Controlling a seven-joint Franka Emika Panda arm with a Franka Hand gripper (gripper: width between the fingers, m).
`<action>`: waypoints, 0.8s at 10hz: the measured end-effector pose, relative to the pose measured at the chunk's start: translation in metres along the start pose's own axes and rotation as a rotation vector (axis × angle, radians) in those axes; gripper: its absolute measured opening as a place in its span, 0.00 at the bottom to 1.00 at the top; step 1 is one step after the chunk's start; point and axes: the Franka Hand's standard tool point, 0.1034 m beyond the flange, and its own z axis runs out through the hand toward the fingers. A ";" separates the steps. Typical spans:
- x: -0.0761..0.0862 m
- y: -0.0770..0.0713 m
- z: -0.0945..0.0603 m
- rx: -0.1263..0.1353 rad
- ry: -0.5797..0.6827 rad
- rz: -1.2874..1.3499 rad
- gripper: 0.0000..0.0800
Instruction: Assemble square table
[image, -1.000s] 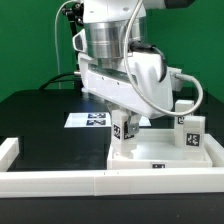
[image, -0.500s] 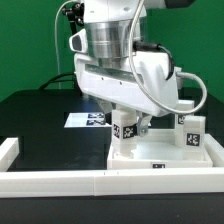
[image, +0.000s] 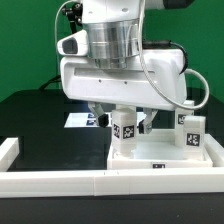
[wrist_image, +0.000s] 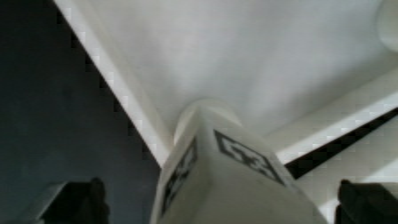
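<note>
The square table's white slab (image: 160, 156) lies rim-up at the exterior view's right, just behind the rail. A tagged white leg (image: 124, 129) stands upright on its near left corner. My gripper (image: 125, 119) hangs straight over this leg and is open. In the wrist view the leg (wrist_image: 228, 165) rises between the two dark fingertips (wrist_image: 75, 200), with a gap on each side, so nothing is held. My gripper (wrist_image: 224, 200) straddles the leg over the slab (wrist_image: 267, 60). Two more tagged legs (image: 191, 134) stand at the slab's right side.
A long white rail (image: 90, 181) runs along the front, with a side rail running back at the exterior view's left (image: 9, 150). The marker board (image: 86, 119) lies on the black table behind the arm. A green wall stands at the back.
The jaws have opened and let go of the leg, which stays standing on the slab. The hand has turned about its own axis above it.
</note>
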 end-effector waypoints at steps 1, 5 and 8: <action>-0.003 -0.002 0.000 -0.007 0.019 -0.081 0.81; -0.012 -0.005 -0.003 -0.016 0.044 -0.397 0.81; -0.011 -0.003 -0.006 -0.020 0.046 -0.622 0.81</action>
